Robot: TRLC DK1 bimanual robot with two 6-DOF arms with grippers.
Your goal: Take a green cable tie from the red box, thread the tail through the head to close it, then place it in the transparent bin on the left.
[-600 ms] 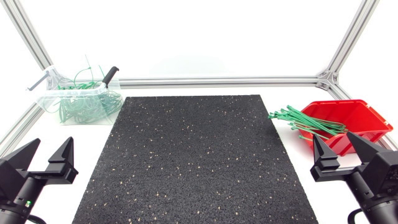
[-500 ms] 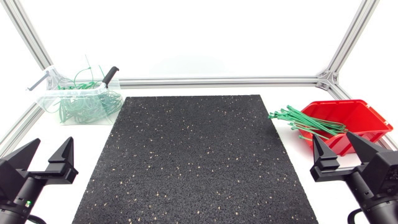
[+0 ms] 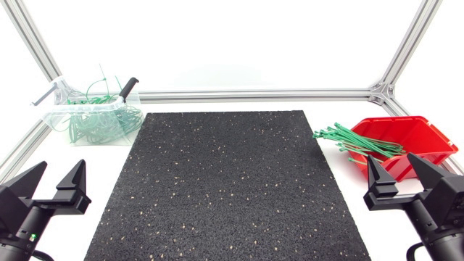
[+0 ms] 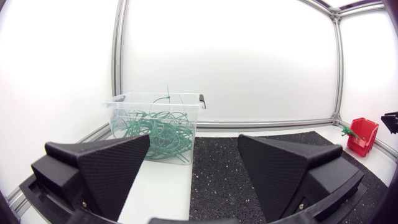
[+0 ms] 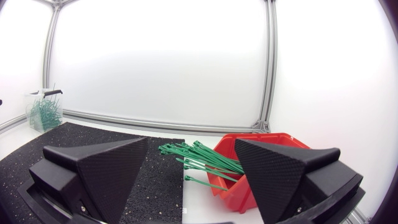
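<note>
Cable ties (image 3: pixel 357 142) are green, the box (image 3: pixel 428 138) red, the mat (image 3: pixel 225 181) speckled black.

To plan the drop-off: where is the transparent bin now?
In the head view the transparent bin sits at the far left, just beside the black mat's far-left corner.

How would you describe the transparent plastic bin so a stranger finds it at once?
From the black speckled rubber mat, look past its far left corner. There stands the transparent plastic bin with looped green cable ties; the red plastic box opposite holds straight ones.
</note>
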